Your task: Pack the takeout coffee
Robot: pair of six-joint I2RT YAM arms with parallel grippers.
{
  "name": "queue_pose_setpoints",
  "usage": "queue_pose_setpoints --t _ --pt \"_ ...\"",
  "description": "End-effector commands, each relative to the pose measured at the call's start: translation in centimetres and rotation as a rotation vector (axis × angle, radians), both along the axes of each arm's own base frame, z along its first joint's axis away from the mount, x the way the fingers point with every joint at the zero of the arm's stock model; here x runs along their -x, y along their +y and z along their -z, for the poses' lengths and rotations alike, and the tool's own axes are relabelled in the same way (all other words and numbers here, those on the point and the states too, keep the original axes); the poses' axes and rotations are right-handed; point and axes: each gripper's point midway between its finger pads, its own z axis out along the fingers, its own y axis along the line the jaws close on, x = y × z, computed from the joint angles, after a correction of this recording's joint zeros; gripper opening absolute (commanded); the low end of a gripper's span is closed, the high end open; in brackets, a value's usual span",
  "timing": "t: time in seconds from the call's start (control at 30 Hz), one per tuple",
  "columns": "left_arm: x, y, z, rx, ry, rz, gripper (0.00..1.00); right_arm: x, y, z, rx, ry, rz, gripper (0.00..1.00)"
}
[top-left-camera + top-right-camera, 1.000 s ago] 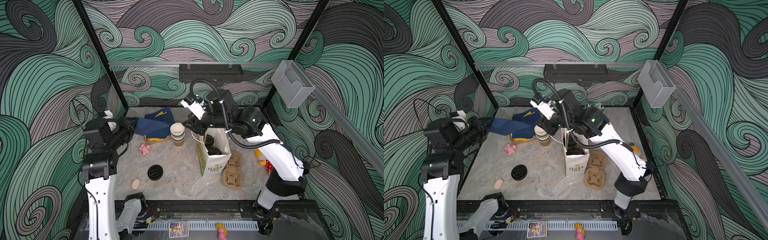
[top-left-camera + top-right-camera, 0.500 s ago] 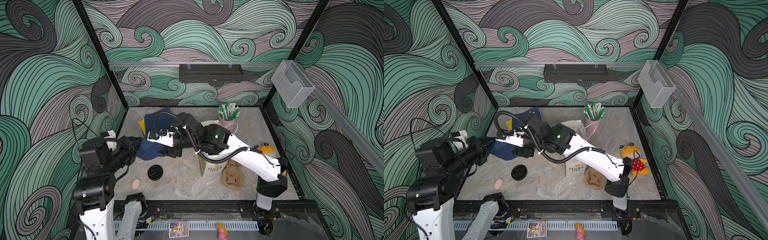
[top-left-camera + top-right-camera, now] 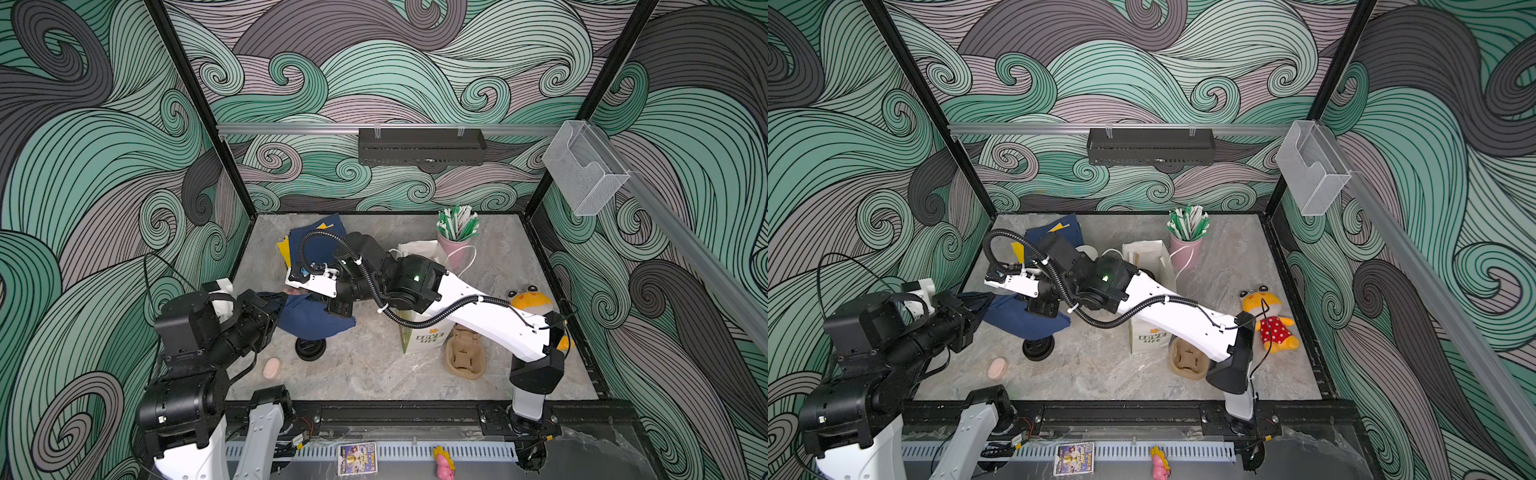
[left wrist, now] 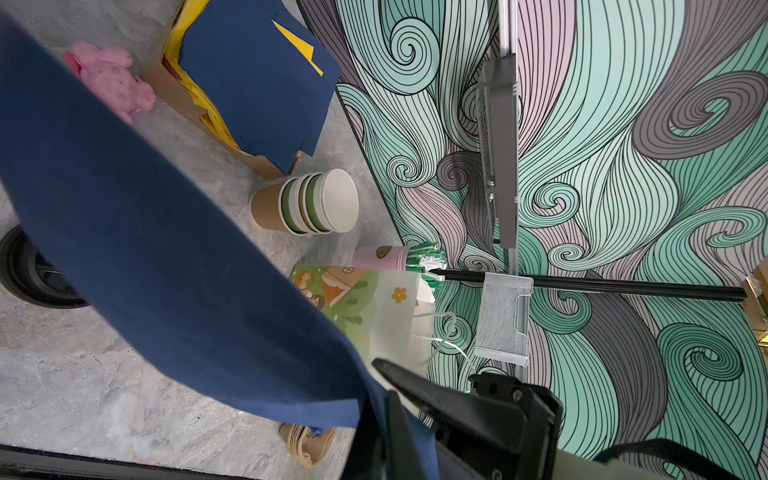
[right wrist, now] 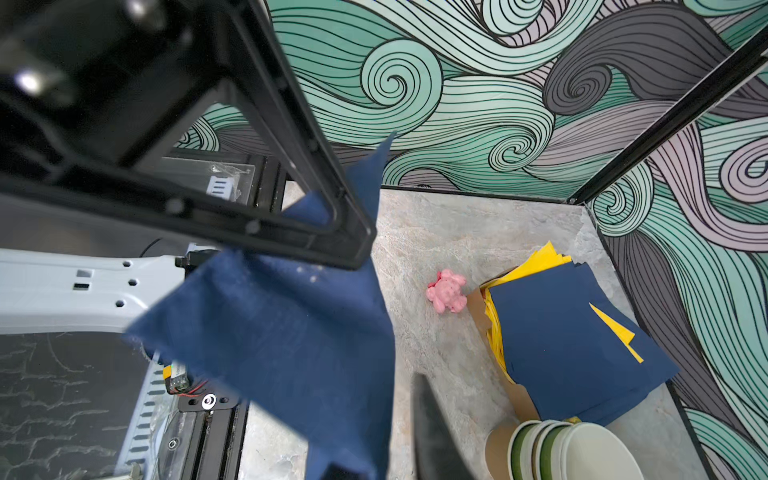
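Clamping one edge of a navy sheet [image 3: 311, 322] with its jaws pressed together, the left gripper [image 4: 383, 384] is holding it above the table [image 3: 374, 374] at about 9 o'clock, reading the dial in both top views with 12 at the back wall. The right gripper [image 3: 340, 311] is reaching across the middle and meeting the same sheet from the 3 o'clock side. I cannot tell whether its jaws are closed on it, since the sheet is covering all but one finger in the right wrist view. The paper cups [image 4: 316, 203] are standing nested and upright at roughly 11 o'clock, just beside a stack of navy and yellow napkins [image 5: 573, 340], and are mostly hiding under the right arm in both top views. The black lids [image 3: 309, 348] are lying stacked at 8 o'clock, partly beneath the hanging sheet. A paper bag [image 3: 1148, 266] is standing near the centre, with a pulp carrier [image 3: 465, 358] lying at 5 o'clock and a pink cup of straws [image 3: 456, 245] standing at 1 o'clock.
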Motion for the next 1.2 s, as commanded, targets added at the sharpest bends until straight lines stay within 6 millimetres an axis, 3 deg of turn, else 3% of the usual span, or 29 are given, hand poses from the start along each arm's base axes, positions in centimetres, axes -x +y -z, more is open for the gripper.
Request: queue_pose_setpoints --t 0.0,0.13,0.23,0.3,0.5,0.67,0.8,0.97,1.17 --pt "0.6 -0.2 -1.5 0.009 -0.046 -0.002 0.00 1.3 0.5 -0.4 -0.034 0.041 -0.048 0.03" --pt "-0.1 1.2 -3.4 -0.041 -0.118 -0.080 0.37 2.0 -0.3 -1.0 -0.059 0.118 -0.029 0.00" --pt "-0.7 3.3 -5.3 -0.145 -0.210 -0.171 0.54 1.8 -1.9 -1.2 -0.055 0.186 0.050 0.00" --pt "-1.1 4.2 -6.4 -0.238 -0.251 -0.192 0.59 1.1 -3.4 -1.4 -0.050 0.260 0.148 0.00" --pt "-2.7 4.5 -8.3 -0.468 -0.334 -0.106 0.63 -2.0 -10.7 -1.5 -0.004 0.530 0.469 0.00" --pt "-5.0 0.2 -7.9 -0.342 -0.455 0.148 0.62 -3.5 -14.7 -3.8 -0.071 0.646 0.563 0.00" --pt "-4.3 -2.7 -8.0 -0.298 -0.579 0.328 0.61 -3.2 -15.8 -6.1 -0.102 0.718 0.492 0.00" --pt "-2.8 -5.0 -8.1 -0.259 -0.637 0.497 0.61 -3.4 -17.2 -6.6 -0.053 0.758 0.469 0.00" --pt "-2.0 -6.8 -5.9 -0.115 -0.628 0.575 0.68 -2.2 -14.6 -9.1 -0.142 0.901 0.321 0.00"
